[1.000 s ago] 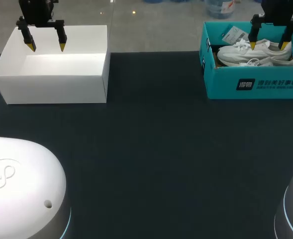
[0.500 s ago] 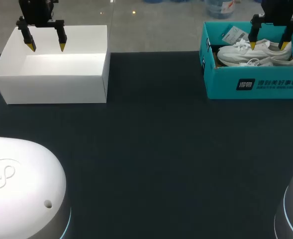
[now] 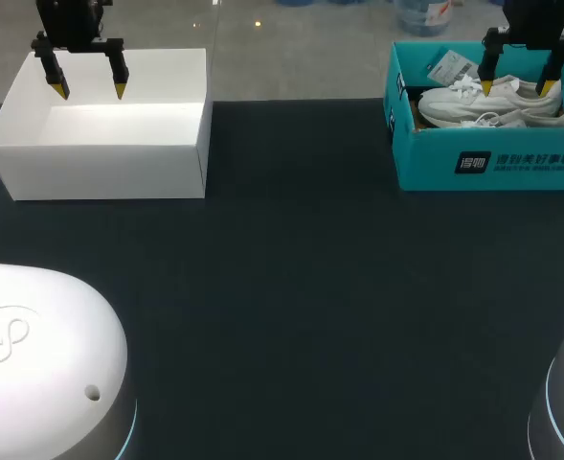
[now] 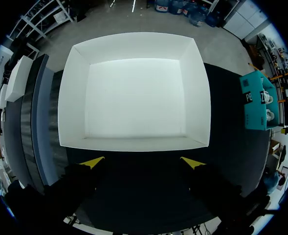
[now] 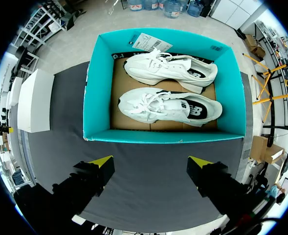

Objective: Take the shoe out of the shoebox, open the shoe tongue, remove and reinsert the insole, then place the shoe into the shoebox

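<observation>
A teal shoebox (image 3: 492,163) (image 5: 100,73) stands at the table's far right. Two white sneakers lie side by side in it, one nearer my gripper (image 5: 170,105) (image 3: 511,120) and one farther (image 5: 170,70) (image 3: 487,96). My right gripper (image 3: 518,87) (image 5: 150,160) hangs open above the box, holding nothing, with the shoes ahead of its fingers. At the far left my left gripper (image 3: 89,89) (image 4: 142,161) hangs open and empty over a white box (image 3: 100,144) (image 4: 134,88).
The white box holds nothing. A paper tag (image 5: 148,42) lies at the far end of the teal box beside the shoes. Dark table surface (image 3: 291,287) spreads between the two boxes and toward the front.
</observation>
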`<state>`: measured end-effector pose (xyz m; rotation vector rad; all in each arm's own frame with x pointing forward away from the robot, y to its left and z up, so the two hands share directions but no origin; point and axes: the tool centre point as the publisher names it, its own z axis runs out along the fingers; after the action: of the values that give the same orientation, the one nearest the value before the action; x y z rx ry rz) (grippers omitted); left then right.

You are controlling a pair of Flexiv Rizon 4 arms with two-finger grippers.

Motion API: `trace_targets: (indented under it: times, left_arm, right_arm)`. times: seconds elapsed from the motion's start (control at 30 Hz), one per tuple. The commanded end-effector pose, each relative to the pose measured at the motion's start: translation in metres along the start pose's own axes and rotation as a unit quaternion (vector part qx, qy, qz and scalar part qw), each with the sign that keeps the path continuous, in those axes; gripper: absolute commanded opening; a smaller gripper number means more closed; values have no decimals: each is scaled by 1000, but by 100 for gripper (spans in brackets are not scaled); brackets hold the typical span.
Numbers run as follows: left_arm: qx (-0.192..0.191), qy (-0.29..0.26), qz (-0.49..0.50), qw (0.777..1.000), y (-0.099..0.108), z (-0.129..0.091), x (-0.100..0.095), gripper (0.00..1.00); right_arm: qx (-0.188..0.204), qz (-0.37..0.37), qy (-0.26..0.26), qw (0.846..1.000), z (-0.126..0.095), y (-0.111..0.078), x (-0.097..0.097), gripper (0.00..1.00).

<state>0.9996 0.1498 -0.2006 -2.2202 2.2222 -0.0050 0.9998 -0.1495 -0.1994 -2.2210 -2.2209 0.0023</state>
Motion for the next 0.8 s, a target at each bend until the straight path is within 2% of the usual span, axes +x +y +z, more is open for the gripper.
trace_targets:
  times: [0.03, 0.13, 0.27, 0.37, 0.5, 0.67, 0.8]
  left_arm:
    - [-1, 0, 0, 1000, 0, -1, 0, 100]
    - [-1, 0, 0, 1000, 0, -1, 0, 100]
    - [-1, 0, 0, 1000, 0, -1, 0, 100]
    - [-1, 0, 0, 1000, 0, -1, 0, 100]
    - [-1, 0, 0, 1000, 0, -1, 0, 100]
    - [-1, 0, 0, 1000, 0, -1, 0, 100]
    - [-1, 0, 0, 1000, 0, -1, 0, 100]
  right_arm:
    - [0, 0, 0, 1000, 0, 0, 0, 100]
    - [0, 0, 0, 1000, 0, 0, 0, 100]
    - [17, 36, -12, 999, 12, -7, -47, 100]
    - [18, 54, -14, 998, 19, -13, -75, 100]
    - [15, 61, -9, 998, 23, -16, -99, 100]
    - [23, 73, -18, 997, 27, -14, -117, 100]
    - [18, 66, -22, 997, 25, -13, -117, 100]
